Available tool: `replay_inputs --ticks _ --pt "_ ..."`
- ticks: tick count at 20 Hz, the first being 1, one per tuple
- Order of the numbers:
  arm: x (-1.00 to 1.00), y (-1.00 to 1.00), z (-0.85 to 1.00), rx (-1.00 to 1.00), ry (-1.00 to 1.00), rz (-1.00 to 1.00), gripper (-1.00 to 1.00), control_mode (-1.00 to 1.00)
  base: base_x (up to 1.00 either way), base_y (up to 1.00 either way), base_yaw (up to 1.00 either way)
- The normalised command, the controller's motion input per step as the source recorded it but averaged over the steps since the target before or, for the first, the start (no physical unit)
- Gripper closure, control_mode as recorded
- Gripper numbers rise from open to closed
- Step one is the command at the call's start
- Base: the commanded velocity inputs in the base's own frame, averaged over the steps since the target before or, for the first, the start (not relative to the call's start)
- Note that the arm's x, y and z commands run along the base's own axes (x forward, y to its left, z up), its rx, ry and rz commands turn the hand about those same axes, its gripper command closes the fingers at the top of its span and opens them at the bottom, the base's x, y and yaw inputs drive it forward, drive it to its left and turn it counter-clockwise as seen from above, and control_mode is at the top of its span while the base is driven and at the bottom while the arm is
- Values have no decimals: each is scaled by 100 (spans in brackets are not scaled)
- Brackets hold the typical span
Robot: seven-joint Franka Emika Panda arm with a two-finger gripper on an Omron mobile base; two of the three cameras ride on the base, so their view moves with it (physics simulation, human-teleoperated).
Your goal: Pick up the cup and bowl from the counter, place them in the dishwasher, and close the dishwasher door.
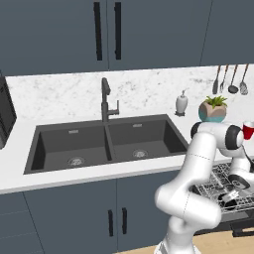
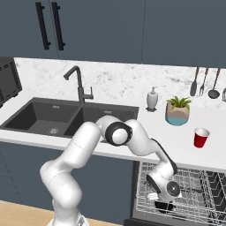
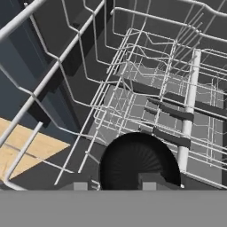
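One white robot arm reaches down into the dishwasher's wire rack [image 2: 194, 194]. Its gripper [image 2: 164, 205] is open at the rim of one dark bowl [image 3: 139, 162], low inside the rack. One red cup [image 2: 201, 137] stands on the counter [image 2: 132, 145] above the rack, beside one plant pot [image 2: 178, 111].
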Motion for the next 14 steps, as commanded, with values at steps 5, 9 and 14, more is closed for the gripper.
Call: replay_inputs --ticks 5,9,14 --pt "-12 0 19 0 -6 0 -100 -100 0 0 0" --pt "-17 0 79 1 -14 0 -100 -100 0 0 0" --pt "-9 -3 100 2 -7 0 -100 -100 0 0 0"
